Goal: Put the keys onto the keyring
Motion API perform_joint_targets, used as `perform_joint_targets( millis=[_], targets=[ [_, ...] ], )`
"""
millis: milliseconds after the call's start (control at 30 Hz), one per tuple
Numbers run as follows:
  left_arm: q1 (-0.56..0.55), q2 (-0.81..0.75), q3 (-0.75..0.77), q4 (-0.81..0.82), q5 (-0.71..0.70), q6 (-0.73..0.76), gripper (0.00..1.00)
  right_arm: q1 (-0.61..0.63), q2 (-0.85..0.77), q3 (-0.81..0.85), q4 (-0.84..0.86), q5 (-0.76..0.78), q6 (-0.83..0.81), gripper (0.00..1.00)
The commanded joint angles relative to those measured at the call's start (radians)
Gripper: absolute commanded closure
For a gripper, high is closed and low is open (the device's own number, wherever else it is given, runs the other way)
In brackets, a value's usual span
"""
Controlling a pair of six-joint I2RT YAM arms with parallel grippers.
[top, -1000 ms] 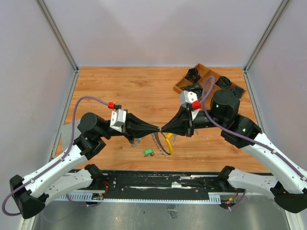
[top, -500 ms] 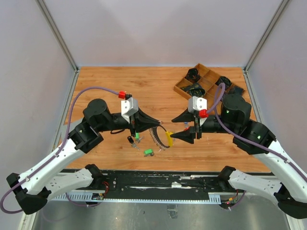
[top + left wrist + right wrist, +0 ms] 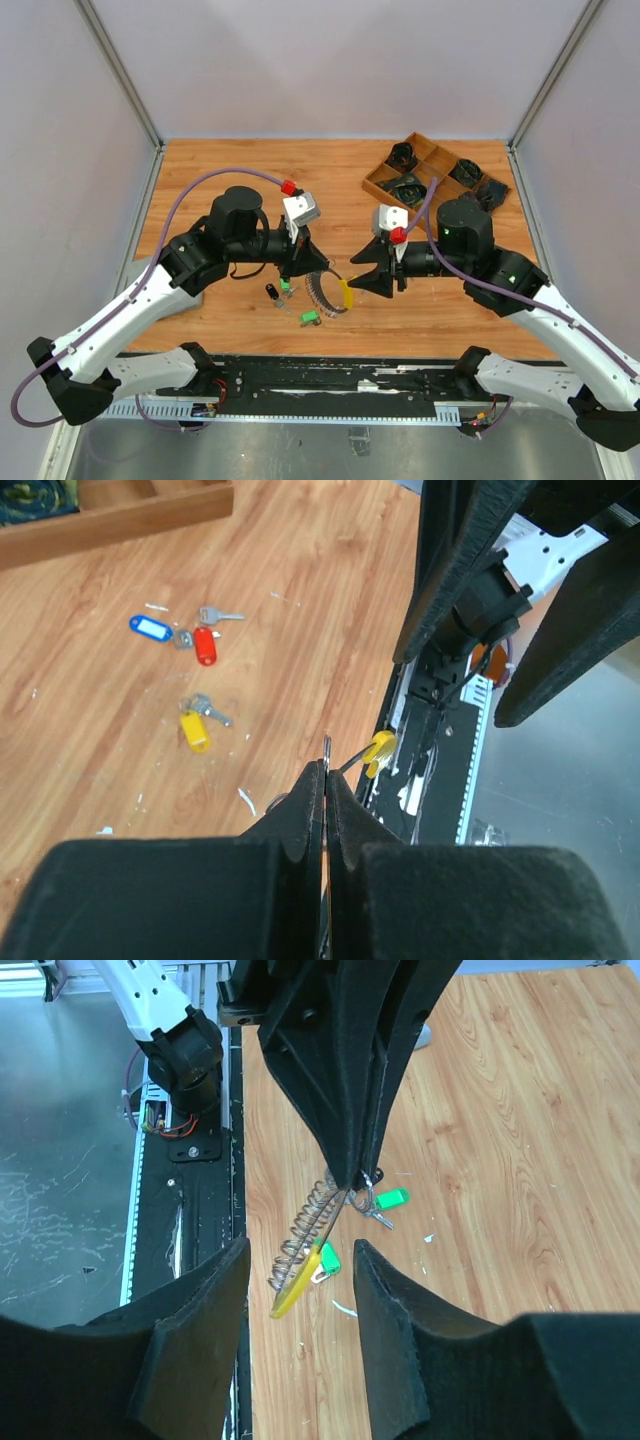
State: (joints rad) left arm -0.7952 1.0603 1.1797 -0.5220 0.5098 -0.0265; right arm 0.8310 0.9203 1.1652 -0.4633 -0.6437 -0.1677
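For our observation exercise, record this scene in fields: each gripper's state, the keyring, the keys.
Left gripper: shut on the large silvery coil-like wire keyring
Right gripper: open, facing the keyring's yellow curved piece
Green-tagged silver keys: on the wooden table, near the keyring
Blue-tagged key, red-tagged key, yellow-tagged key: loose on the table

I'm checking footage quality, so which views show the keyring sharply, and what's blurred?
Top external: evenly lit, keyring small but legible. Left wrist: left claw a soft dark mass, keys crisp. Right wrist: keyring clear, right claw looming and blurred.
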Motion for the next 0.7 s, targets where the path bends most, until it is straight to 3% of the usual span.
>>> perform_joint_targets(
  millis=[0,667],
  targets=[
    [-0.009,-0.008,0.040,-0.045,0.033,-0.001,0.99,0.008,0.015,-0.018,0.091,-0.006,0.021,0.54],
    [-0.019,-0.033,0.038,-0.027,0.091,0.029,0.99,0.011,0.122,-0.024,0.152,-0.111,0.042,0.73]
  ],
)
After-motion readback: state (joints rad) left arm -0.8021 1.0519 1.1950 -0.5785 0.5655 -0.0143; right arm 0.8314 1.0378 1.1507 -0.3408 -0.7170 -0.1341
